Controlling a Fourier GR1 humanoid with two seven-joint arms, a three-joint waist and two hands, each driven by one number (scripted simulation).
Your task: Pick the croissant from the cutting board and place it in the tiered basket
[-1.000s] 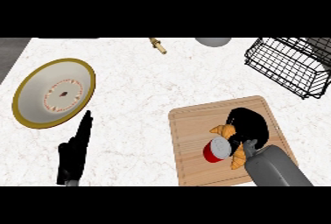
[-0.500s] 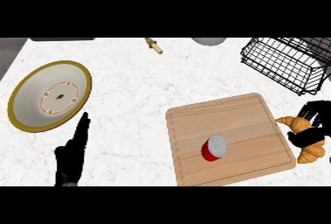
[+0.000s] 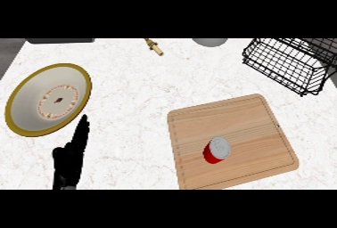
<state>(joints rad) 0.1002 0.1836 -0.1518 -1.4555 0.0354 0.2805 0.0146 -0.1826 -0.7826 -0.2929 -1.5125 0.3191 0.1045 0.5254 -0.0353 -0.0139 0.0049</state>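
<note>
From where I stand, the wooden cutting board [image 3: 232, 140] lies on the pale marbled tabletop [image 3: 151, 84] at the lower right, and the only thing on it is a red can [image 3: 216, 151] standing upright, its silver end facing up. The croissant does not show anywhere, so I cannot tell where it is or describe its look. The black wire tiered basket [image 3: 293, 62] stands at the upper right corner, apart from the board. A gold-rimmed plate [image 3: 47, 99] sits at the left. Just below it the left hand [image 3: 71, 156] rests at the lower edge, fingers straight and together, pointing up. The right hand is out of sight.
</note>
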